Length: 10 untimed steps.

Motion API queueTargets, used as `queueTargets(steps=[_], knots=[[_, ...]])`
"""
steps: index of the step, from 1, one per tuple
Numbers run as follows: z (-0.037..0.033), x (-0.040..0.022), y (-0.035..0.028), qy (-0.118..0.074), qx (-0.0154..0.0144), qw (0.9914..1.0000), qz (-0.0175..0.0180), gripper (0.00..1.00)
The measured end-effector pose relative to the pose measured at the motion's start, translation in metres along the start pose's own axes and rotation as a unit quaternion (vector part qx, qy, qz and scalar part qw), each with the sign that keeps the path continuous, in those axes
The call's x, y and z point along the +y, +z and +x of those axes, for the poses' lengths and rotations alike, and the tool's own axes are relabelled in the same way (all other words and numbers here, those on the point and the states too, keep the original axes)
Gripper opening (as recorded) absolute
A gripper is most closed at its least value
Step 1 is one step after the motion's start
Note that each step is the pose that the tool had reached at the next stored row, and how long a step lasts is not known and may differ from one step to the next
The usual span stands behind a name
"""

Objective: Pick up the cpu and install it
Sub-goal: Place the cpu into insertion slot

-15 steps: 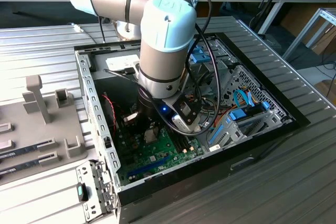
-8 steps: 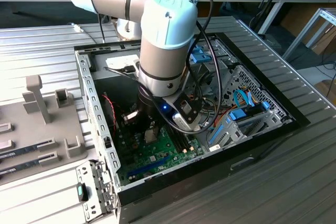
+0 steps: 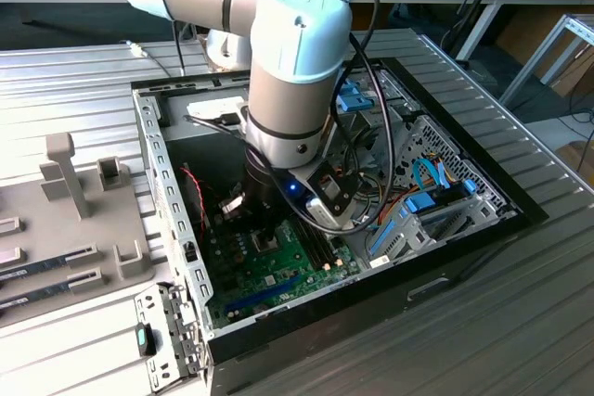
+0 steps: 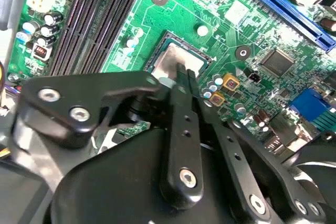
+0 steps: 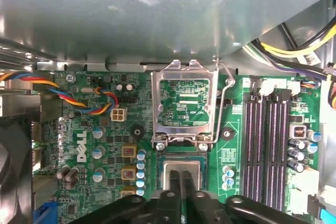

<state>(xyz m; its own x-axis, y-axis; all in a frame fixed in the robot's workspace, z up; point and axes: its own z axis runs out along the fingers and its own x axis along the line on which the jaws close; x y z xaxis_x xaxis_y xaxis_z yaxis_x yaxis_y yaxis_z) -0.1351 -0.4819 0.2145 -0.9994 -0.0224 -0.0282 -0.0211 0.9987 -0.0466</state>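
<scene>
Ribbed grey tabletop (image 3: 520,322) is carrying an open computer case (image 3: 186,257), and the arm is reaching down into it over the green motherboard (image 5: 105,129). The gripper (image 5: 180,178) is sitting right on the cpu (image 4: 181,59) lying in its socket, black fingers (image 4: 184,129) pressed together, beside the raised socket frame (image 5: 184,106). Any lettering I'm leaving unread.

Open computer case (image 3: 167,183) sits on a ribbed metal worktop (image 3: 520,303). Inside — green motherboard (image 5: 94,129) w/ dark memory slots (image 5: 268,145), a blue expansion slot (image 4: 283,3), a raised metal socket frame (image 5: 184,103). Grey holder blocks (image 3: 70,173) stand at the exterior view's left — beside the case.
</scene>
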Motion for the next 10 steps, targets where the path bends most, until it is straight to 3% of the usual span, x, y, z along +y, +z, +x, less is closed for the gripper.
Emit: queueTargets(steps=[3,10], knots=[[-0.0099,-0.0002,0.0002,0.000,0.0030,0.99999,-0.0043,0.11],[-0.0412,-0.0009,0.0011,0.000,0.0130,0.99983,-0.0131,0.11]])
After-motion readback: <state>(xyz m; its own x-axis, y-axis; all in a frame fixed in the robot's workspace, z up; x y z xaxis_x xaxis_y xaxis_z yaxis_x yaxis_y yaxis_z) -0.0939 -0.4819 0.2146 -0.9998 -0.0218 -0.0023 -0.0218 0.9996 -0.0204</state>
